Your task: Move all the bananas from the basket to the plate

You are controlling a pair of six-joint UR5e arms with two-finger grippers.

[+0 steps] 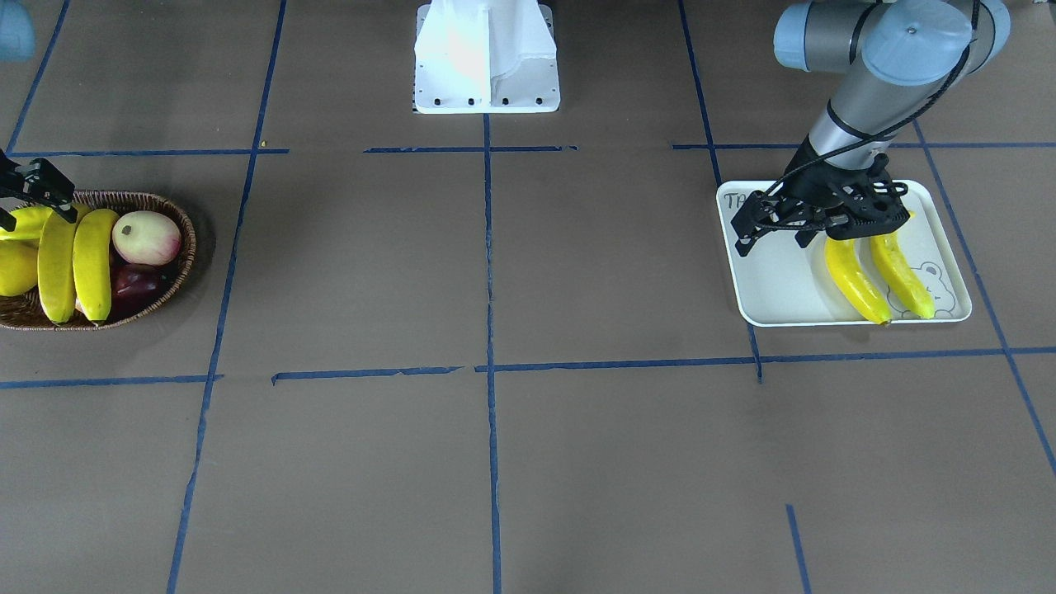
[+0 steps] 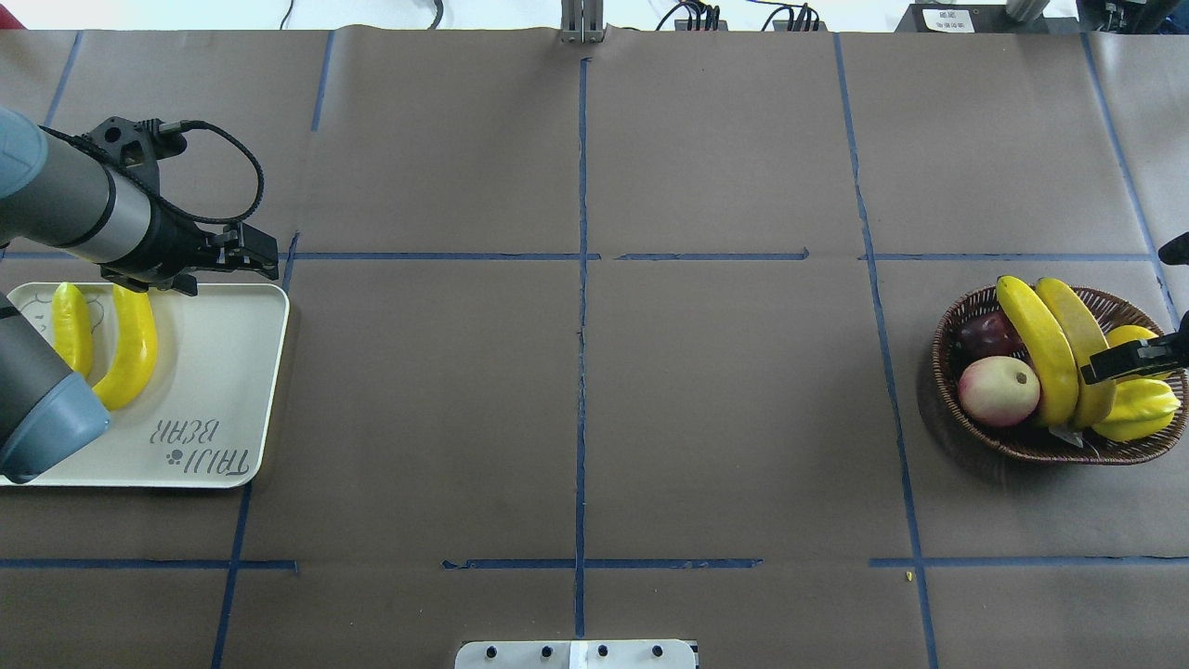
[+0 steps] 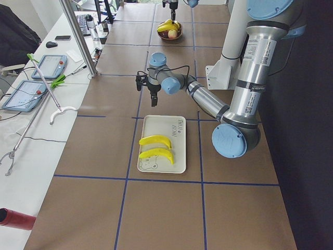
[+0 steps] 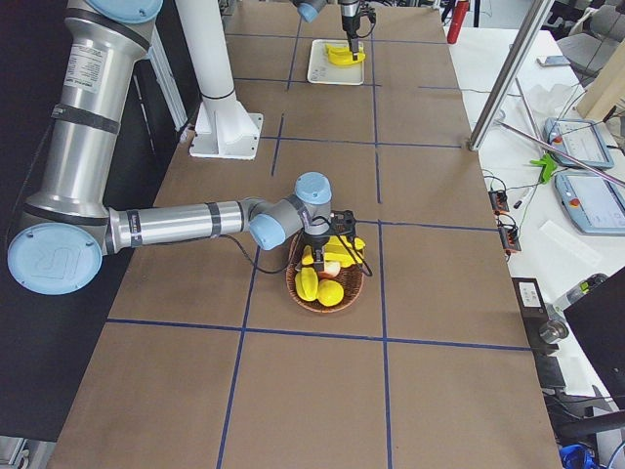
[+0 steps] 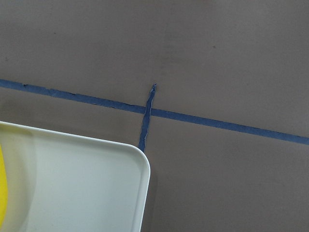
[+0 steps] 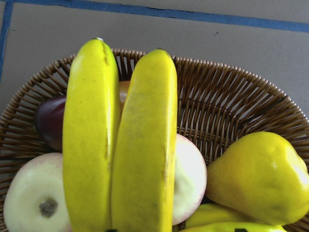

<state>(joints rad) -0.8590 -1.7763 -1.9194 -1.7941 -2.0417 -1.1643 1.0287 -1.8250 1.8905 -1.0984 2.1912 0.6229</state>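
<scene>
Two bananas (image 1: 58,264) (image 1: 93,262) lie side by side across the wicker basket (image 1: 177,264) and fill the right wrist view (image 6: 91,140) (image 6: 145,145). My right gripper (image 1: 40,220) hangs open just above them, one finger (image 2: 1129,358) over the near banana. Two more bananas (image 2: 70,325) (image 2: 135,344) lie on the white plate (image 2: 223,372). My left gripper (image 1: 775,239) is open and empty, above the plate's far edge, beside those bananas' ends.
The basket also holds a peach (image 1: 147,237), a dark mango (image 1: 136,280), a yellow pear (image 6: 256,174) and a star fruit (image 2: 1138,409). The robot's white base (image 1: 487,58) stands at mid table. Blue tape lines cross the brown paper.
</scene>
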